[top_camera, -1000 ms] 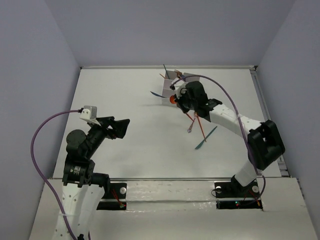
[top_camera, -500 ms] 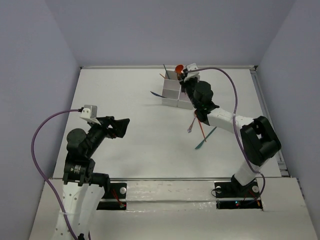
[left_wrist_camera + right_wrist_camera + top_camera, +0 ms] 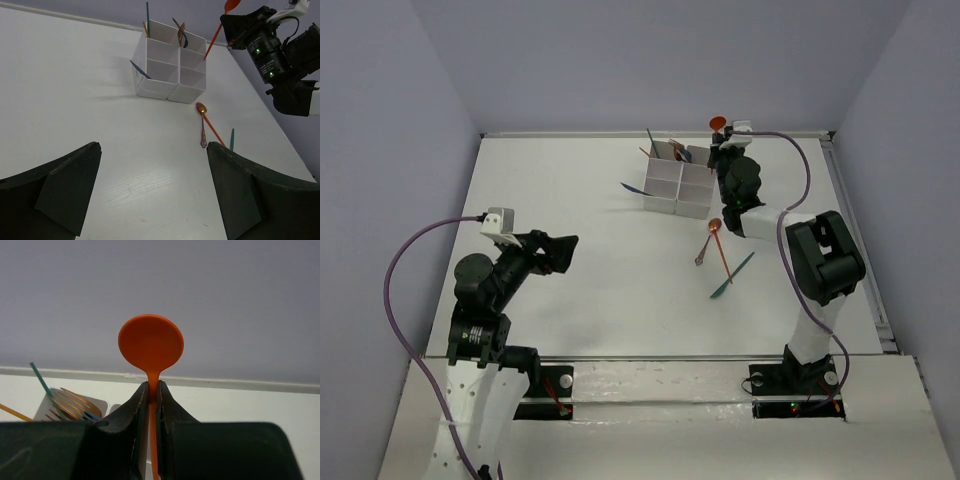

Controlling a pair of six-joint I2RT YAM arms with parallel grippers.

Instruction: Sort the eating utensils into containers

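My right gripper (image 3: 724, 143) is shut on an orange spoon (image 3: 150, 344), bowl end up; in the left wrist view the spoon (image 3: 216, 31) slants down toward the right rear compartment of the white six-compartment container (image 3: 678, 180) (image 3: 170, 65). Several orange and teal utensils (image 3: 179, 31) stand in its rear compartments, and a teal one (image 3: 139, 69) leans at its left side. On the table lie a brown spoon (image 3: 709, 240), an orange utensil (image 3: 722, 262) and a teal utensil (image 3: 733, 276). My left gripper (image 3: 565, 252) is open and empty, far left of them.
The table (image 3: 590, 280) is white, with a raised rim along the back (image 3: 650, 133) and right side (image 3: 855, 240). Purple cables (image 3: 395, 290) run along both arms. Grey walls enclose the table on three sides.
My right gripper has carried the orange spoon from the container's front right, up and back to its right rear, turning the bowl end upward. The left arm has not moved.
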